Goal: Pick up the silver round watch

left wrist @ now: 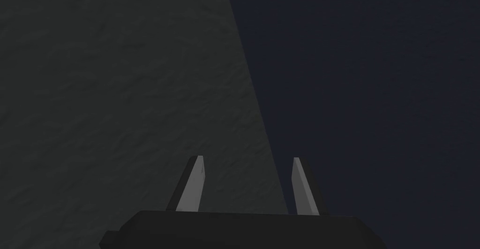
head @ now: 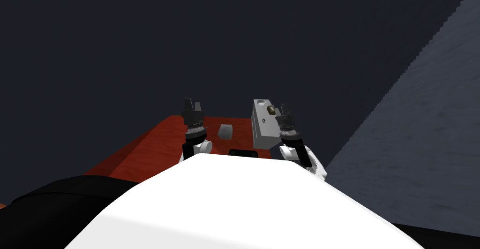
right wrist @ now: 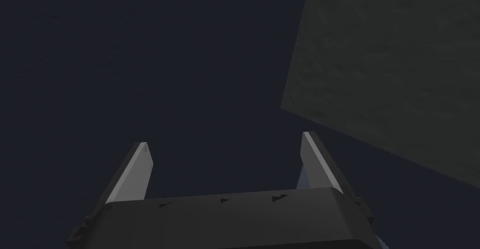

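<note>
**Item:** silver round watch (head: pixel 261 102). Judged to be the small dark-rimmed ring on top of the light grey box (head: pixel 262 136); too small to be sure.
**Place:** just beside the right claw (head: pixel 284 108), on its side facing the left claw (head: pixel 192 103). The box stands on the red-brown floor (head: pixel 154 147).
**Look:** dark-rimmed, round; no strap discernible.
**Handling (judged):** light, rigid, smooth, likely slippery and easily scratched. Grip across the case rim.
**Right claw:** blades wide apart, empty.
**Left claw:** blades parted, empty, farther off.
</note>
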Controlling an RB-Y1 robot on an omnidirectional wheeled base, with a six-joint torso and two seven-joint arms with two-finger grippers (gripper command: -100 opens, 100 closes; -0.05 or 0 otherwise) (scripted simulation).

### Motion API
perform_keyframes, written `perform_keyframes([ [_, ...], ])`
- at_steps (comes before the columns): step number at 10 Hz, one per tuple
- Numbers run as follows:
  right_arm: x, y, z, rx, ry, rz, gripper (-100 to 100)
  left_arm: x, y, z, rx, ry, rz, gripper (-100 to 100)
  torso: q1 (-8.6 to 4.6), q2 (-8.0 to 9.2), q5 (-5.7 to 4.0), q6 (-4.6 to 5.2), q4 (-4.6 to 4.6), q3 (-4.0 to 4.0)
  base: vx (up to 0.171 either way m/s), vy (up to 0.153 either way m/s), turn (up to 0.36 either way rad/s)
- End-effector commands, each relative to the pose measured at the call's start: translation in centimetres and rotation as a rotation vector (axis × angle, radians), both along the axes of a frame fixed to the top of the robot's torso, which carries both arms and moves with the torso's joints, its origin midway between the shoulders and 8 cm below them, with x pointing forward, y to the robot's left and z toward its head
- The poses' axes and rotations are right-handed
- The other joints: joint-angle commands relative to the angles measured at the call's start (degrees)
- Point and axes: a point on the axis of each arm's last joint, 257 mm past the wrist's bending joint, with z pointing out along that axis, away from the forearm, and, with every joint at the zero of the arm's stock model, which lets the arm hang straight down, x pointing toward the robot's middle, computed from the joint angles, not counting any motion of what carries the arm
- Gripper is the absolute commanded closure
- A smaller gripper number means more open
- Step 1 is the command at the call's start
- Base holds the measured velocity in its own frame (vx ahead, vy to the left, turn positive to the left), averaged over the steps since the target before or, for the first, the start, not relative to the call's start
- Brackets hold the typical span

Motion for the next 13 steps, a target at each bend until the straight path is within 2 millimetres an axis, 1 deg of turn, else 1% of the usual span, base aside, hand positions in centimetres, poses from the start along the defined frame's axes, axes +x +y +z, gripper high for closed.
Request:
perform_keyframes([
  [1,0.9,0.0,-2.5,-0.038,0.063,0.013,-100,0.0,0.0,0.0,0.000,0.000,0.000,0,0.00,0.00,0.00,0.00,0.00,0.00,-0.024,0.017,0.127],
  [2,1.5,0.1,-4.3,-0.068,0.108,0.022,-100,0.0,0.0,0.0,0.000,0.000,0.000,0,0.01,0.00,0.00,-0.01,0.00,0.00,-0.027,0.017,0.133],
  [3,1.5,0.1,-4.3,-0.082,0.110,0.027,-100,0.0,0.0,0.0,0.000,0.000,0.000,0,0.01,0.01,0.01,-0.01,0.00,0.00,-0.019,0.007,0.037],
  [6,2.8,-0.2,-10.0,-0.182,0.249,0.046,-100,0.0,0.0,0.0,0.000,0.000,0.000,0,0.03,-0.01,0.01,-0.01,0.00,-0.01,-0.016,0.019,0.123],
  [7,2.8,-0.4,-10.3,-0.192,0.256,0.046,-100,0.0,0.0,0.0,0.000,0.000,0.000,0,0.03,-0.03,0.01,0.00,0.00,-0.01,-0.006,0.016,0.028],
  [10,3.4,-1.9,-16.8,-0.306,0.414,0.046,-100,0.0,0.0,0.0,0.000,0.000,0.000,0,0.06,-0.09,0.02,-0.01,-0.01,-0.05,0.002,0.030,0.128],
  [11,3.4,-2.2,-17.1,-0.317,0.421,0.045,-100,0.0,0.0,0.0,0.000,0.000,0.000,0,0.10,-0.10,0.02,0.01,-0.02,-0.06,0.014,0.028,0.042],
  [12,3.4,-3.0,-19.3,-0.360,0.475,0.042,-100,0.0,0.0,0.0,0.000,0.000,0.000,0,0.07,-0.12,0.02,0.02,-0.02,-0.07,0.021,0.026,0.094],
  [13,3.4,-3.2,-19.5,-0.361,0.479,0.040,-100,0.0,0.0,0.0,0.000,0.000,0.000,0,0.06,-0.15,0.02,0.01,-0.03,-0.08,0.018,0.018,0.054],
])
